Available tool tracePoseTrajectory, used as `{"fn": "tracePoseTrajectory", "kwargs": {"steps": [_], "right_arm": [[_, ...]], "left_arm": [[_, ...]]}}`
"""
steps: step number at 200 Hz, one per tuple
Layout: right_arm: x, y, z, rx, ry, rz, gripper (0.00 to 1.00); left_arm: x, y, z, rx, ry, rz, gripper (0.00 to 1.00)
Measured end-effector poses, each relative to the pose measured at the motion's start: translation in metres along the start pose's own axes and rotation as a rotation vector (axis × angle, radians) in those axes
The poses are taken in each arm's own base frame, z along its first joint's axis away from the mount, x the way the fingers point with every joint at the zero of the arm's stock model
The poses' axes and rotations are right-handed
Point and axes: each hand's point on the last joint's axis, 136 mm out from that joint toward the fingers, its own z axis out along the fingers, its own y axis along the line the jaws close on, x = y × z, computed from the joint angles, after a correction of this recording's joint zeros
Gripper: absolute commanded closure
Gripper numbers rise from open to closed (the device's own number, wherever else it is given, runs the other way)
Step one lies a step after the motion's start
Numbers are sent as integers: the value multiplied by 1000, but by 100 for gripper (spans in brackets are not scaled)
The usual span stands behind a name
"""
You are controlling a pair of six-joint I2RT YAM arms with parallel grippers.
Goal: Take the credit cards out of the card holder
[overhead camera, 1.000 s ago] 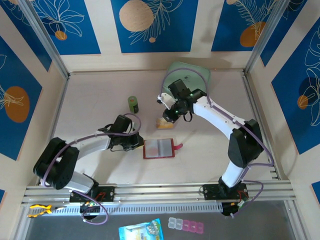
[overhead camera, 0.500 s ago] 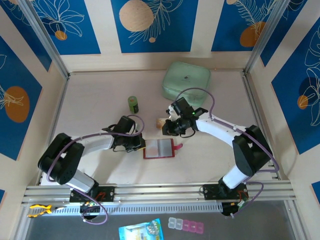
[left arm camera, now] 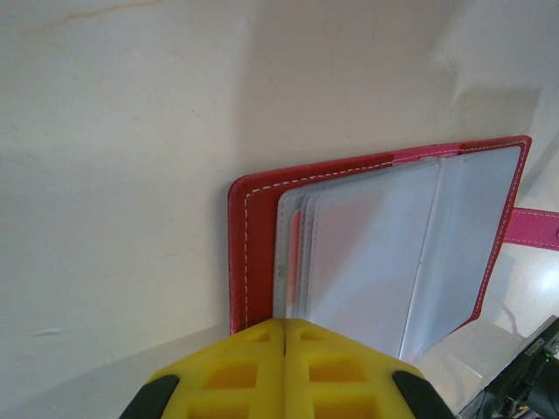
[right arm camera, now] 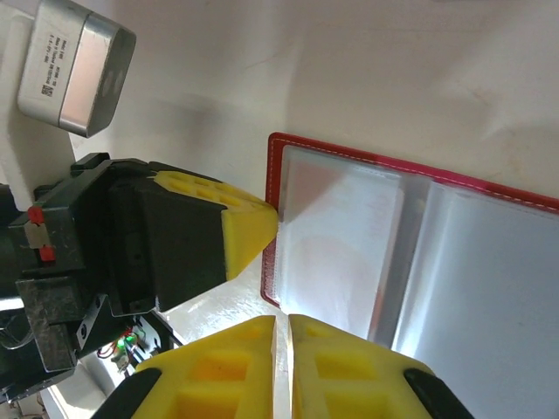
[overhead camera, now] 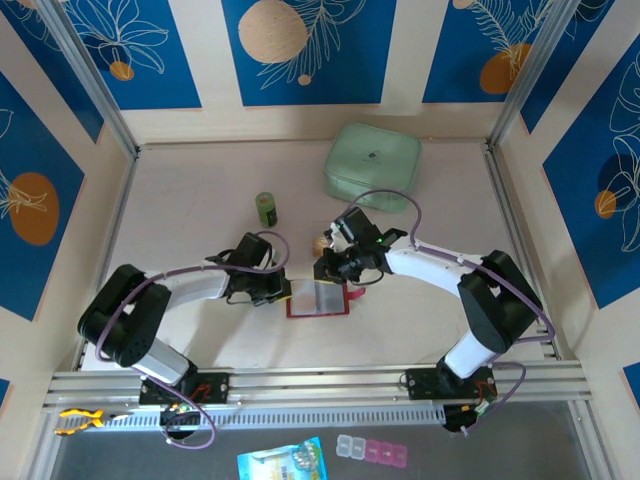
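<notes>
The left gripper (overhead camera: 274, 289) sits low on the table (overhead camera: 200, 200) at the left edge of the red card holder (overhead camera: 318, 298). Its yellow fingers (left arm camera: 236, 371) are closed on the holder's stitched border, apparently pinning it in place. The holder lies open and flat between the 2 arms, its pale clear pockets facing up and its pink snap tab sticking out on the right side. In the left wrist view, a thin reddish strip (left arm camera: 294, 253) shows at the inner edge of the stacked pockets. It may be the edge of a card left inside, but that is too slim to tell. Just beyond the holder's far edge, 1 small tan credit card (overhead camera: 320, 243) lies on the table, already out. The right gripper (overhead camera: 334, 269) hangs over the middle of the holder's far edge. Its fingers (right arm camera: 345, 371) are slightly parted and hold nothing visible. By my reading, the task is partway through an extraction step, and the right arm is lining up for another card. The next move probably calls for sliding 1 fingertip into a pocket mouth and drawing the card out sideways while the left gripper holds the holder steady.
</notes>
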Motion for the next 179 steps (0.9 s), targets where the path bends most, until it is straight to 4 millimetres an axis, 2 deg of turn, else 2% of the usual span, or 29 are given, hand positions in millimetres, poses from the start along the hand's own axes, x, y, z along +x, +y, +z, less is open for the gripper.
{"fn": "tracePoseTrajectory", "kwargs": {"steps": [71,179], "right_arm": [[6,-4,16,9,35,29,87],[15,-10,35,19,88,61,82]], "left_arm": [[1,2,-2,-11,-2,-3,99],[2,5,-2,-29,0,-5,100]]}}
